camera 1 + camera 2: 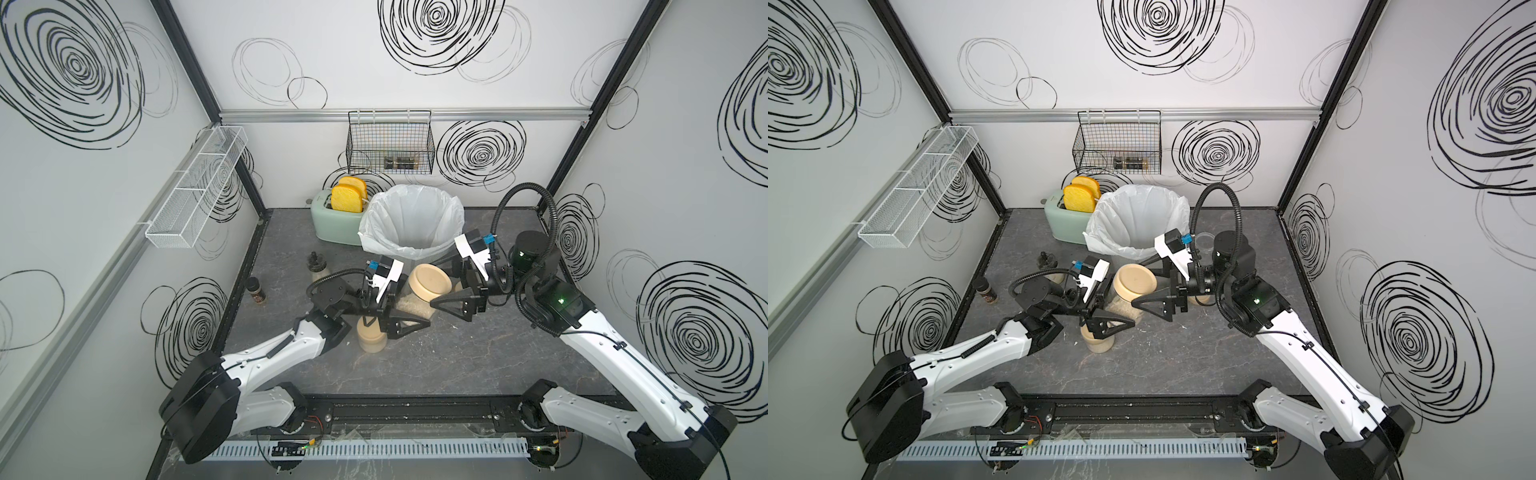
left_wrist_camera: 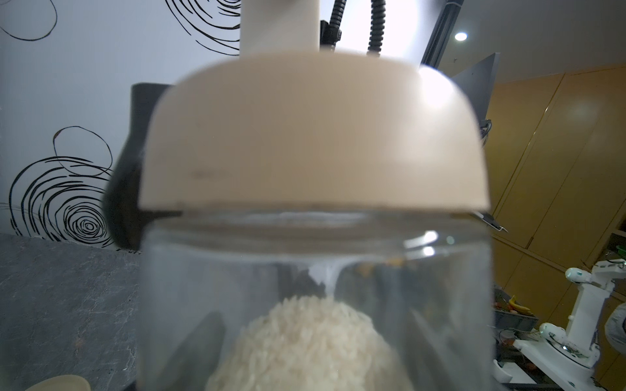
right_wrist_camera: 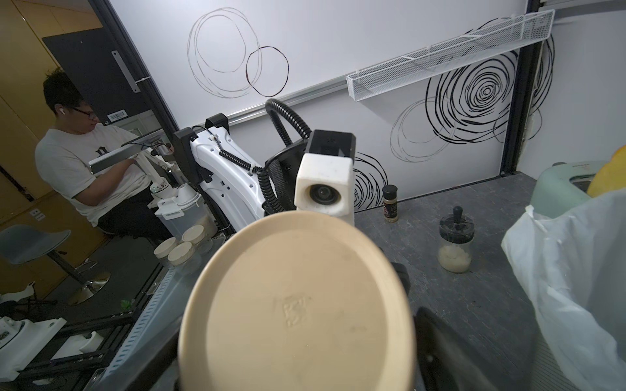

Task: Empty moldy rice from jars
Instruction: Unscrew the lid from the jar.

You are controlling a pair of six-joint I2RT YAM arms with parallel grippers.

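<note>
Left end effector (image 1: 409, 313) grips a tilted jar (image 2: 315, 270) of rice (image 2: 311, 342); right end effector (image 1: 434, 284) straddles its lid (image 1: 430, 283).

The left end effector is clenched on the jar's clear body, holding it over the middle of the table (image 1: 457, 361), just in front of the bin (image 1: 386, 216) lined with a white bag. The jar leans, its tan lid on and facing up toward the right arm; the pale rice lies heaped in the low end. The right end effector's black fingers (image 1: 451, 305) stand on either side of the lid, but I cannot tell whether they press it or have let go. A second jar (image 1: 371, 338), lid on, stands upright on the table just beside the left end effector. A mint toaster (image 1: 334, 226) sits beside the bin.
</note>
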